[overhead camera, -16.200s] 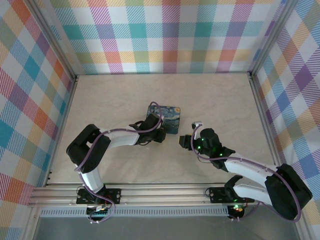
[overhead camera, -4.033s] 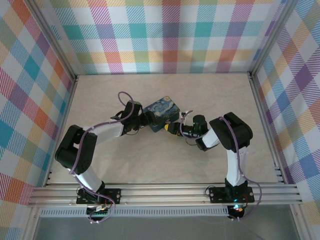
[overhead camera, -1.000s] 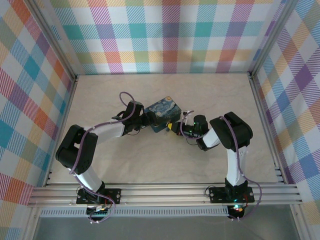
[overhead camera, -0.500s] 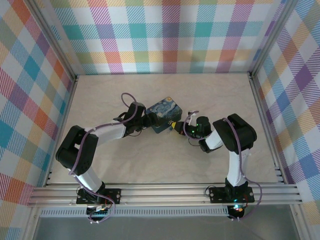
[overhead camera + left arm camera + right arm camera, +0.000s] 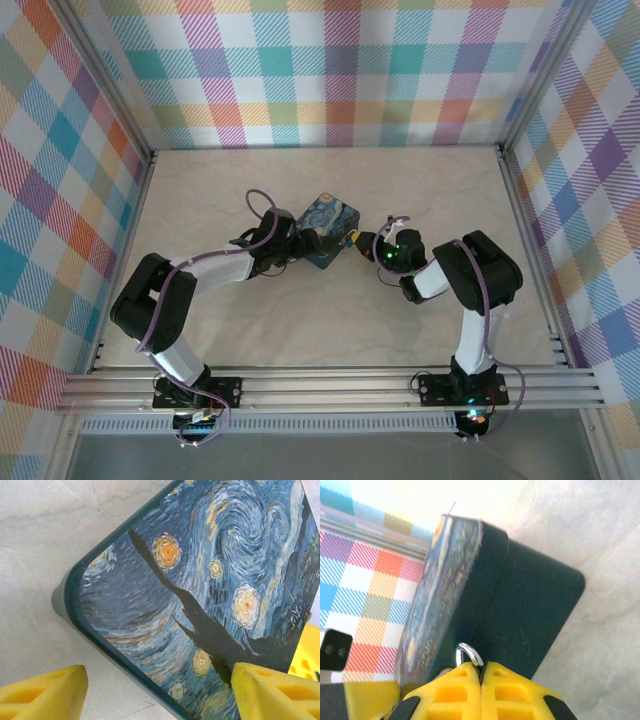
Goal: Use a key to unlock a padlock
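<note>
So right now your right gripper (image 5: 481, 666) is sitting clenched tight, yellow fingertips pressed flat together, and it's pinching what I'm reading as the padlock (image 5: 469, 656). All that's showing is a little silvery loop that looks like its shackle, poking out just past the tips. The body is hiding between the pads, so I can't tell for sure. That loop is sitting right against the dark side wall of the tin (image 5: 530, 610), just by the seam under the lid. From the top camera, your right gripper (image 5: 357, 242) is coming at the tin (image 5: 330, 225) from the right, and your left gripper (image 5: 303, 248) is reaching in from the left, with the tin sitting flat on the table (image 5: 250, 180) between them. On your left wrist cam, the left gripper (image 5: 157, 667) is standing wide open around the painted lid's near corner. One finger (image 5: 45, 690) is showing bare table between itself and the tin's edge. The other finger (image 5: 275, 690) is overlapping the lid, and I can't tell whether it's actually touching.
</note>
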Tool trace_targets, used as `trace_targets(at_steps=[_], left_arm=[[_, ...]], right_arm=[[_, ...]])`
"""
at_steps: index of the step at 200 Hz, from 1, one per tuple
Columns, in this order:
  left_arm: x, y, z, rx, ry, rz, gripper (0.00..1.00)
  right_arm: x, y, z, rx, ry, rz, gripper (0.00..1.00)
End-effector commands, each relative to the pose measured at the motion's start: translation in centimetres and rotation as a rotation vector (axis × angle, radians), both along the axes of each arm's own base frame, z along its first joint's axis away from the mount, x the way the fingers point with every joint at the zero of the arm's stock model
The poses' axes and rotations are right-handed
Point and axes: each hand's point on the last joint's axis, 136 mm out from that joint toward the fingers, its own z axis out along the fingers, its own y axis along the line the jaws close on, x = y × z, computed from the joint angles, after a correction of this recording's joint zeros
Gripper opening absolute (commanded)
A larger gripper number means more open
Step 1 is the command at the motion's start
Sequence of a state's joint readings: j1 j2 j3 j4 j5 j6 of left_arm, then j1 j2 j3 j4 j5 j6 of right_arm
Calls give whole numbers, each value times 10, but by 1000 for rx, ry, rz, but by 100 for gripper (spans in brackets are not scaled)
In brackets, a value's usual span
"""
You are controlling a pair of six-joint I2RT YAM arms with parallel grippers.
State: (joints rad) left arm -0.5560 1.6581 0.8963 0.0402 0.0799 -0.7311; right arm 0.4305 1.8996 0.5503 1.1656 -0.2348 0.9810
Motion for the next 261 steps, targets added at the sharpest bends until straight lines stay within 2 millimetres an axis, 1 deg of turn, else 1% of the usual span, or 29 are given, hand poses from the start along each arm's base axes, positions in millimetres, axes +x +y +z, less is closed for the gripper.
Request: trace_targets(at_steps=[1, 15, 24, 47, 53, 67, 77, 93, 116, 135, 151, 164, 178, 180, 187, 222, 233, 240, 252, 261], left_arm=[[-38, 17, -39, 104, 156, -20, 76], [-36, 16, -29, 94, 140, -21, 77], [-33, 16, -20, 89, 120, -22, 78], [-28, 24, 11, 99, 44, -8, 83], [-27, 28, 19, 109, 24, -2, 85], [-26, 39, 36, 132, -21, 22, 87], [-27, 46, 46, 146, -54, 34, 89], [-31, 58, 59, 167, -104, 62, 91], [-40, 79, 70, 197, -167, 117, 93], [-47, 96, 77, 218, -215, 164, 95], [-53, 105, 84, 228, -247, 184, 96], [-57, 111, 89, 242, -263, 191, 96], [-58, 115, 97, 249, -286, 196, 96], [-61, 117, 93, 265, -269, 192, 96], [-63, 119, 94, 275, -269, 191, 96], [-66, 124, 100, 290, -280, 196, 96], [-67, 127, 100, 299, -281, 201, 96], [-67, 128, 100, 304, -280, 206, 96], [-68, 131, 102, 314, -283, 212, 96], [-68, 133, 104, 322, -289, 218, 96]], right_arm=[[5, -16, 21, -37, -58, -74, 0], [-3, -23, 21, -92, -60, -83, 0], [-9, -27, 25, -129, -69, -75, 0], [-30, -32, 32, -246, -50, -10, 0], [-39, -35, 29, -283, -22, 12, 0], [-58, -39, 35, -332, 1, 62, 0], [-75, -42, 35, -368, 44, 102, 0], [-102, -49, 36, -398, 112, 143, 0], [-138, -53, 37, -411, 208, 198, 0], [-168, -49, 27, -418, 324, 259, 0], [-190, -42, 11, -434, 419, 321, 0], [-203, -37, -3, -467, 476, 354, 0], [-209, -34, -17, -506, 515, 365, 0], [-210, -33, -19, -510, 519, 366, 0], [-211, -31, -25, -516, 532, 371, 0], [-204, -18, -43, -550, 559, 400, 0], [-202, -15, -46, -550, 560, 406, 6], [-199, -15, -46, -550, 550, 401, 11], [-194, -15, -42, -560, 521, 386, 22], [-189, -17, -36, -576, 485, 369, 28]])
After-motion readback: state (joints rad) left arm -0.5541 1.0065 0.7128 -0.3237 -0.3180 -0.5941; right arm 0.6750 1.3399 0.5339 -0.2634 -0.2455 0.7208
